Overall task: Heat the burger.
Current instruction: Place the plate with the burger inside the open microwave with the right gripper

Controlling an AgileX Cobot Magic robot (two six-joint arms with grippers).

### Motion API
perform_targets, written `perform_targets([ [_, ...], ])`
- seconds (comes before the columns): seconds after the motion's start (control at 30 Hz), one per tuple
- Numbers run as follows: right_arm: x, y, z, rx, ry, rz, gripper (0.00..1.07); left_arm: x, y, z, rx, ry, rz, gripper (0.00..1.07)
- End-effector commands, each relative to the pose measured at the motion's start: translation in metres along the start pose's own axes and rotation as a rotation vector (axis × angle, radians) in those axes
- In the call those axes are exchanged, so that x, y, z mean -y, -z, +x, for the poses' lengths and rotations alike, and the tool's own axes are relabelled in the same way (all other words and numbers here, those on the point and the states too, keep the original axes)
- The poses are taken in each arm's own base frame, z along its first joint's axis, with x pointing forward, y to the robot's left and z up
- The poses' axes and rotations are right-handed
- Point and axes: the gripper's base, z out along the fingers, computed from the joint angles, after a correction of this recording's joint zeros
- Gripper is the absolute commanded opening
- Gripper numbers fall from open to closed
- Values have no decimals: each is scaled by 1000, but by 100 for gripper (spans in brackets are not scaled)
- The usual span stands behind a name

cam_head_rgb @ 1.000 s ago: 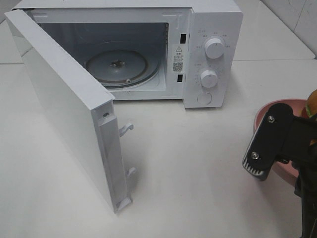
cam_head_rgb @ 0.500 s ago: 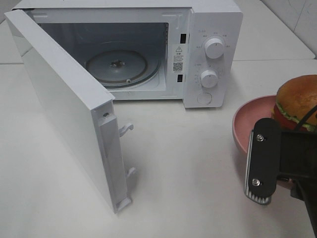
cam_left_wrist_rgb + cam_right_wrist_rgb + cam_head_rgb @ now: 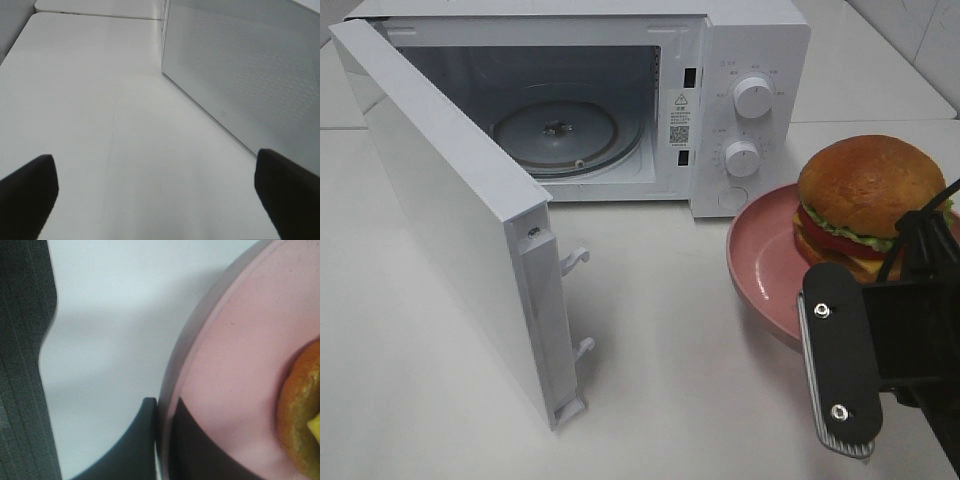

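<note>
Burger (image 3: 865,195) seated on pink plate (image 3: 755,260), just right of microwave (image 3: 750,40), near control knobs (image 3: 752,97). Plate rim clamped by right end effector (image 3: 161,440). Left end effector (image 3: 155,195) spread wide, nothing held, low over tabletop (image 3: 700,400) near microwave door (image 3: 450,200). Door swung open at left; turntable (image 3: 555,130) exposed.

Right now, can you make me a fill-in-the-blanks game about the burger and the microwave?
The burger sits on a ____ plate.
The microwave door is ____.
The plate's rim is pinched by the robot's ____ hand.
The microwave has ____ round knobs.
Missing words: pink, open, right, two.
</note>
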Motion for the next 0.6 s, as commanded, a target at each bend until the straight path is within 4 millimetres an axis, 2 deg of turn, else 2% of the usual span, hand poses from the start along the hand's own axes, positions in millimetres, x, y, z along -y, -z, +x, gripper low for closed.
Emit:
perform_targets([
  [0.03, 6, 3, -3, 48, 124, 68, 0, 0, 1, 1, 3, 9, 4, 100],
  [0.47, 8, 5, -15, 179, 330, 114, 0, 0, 1, 1, 3, 9, 4, 100],
  [0.6, 14, 3, -12, 192, 330, 114, 0, 0, 1, 1, 3, 9, 4, 100],
])
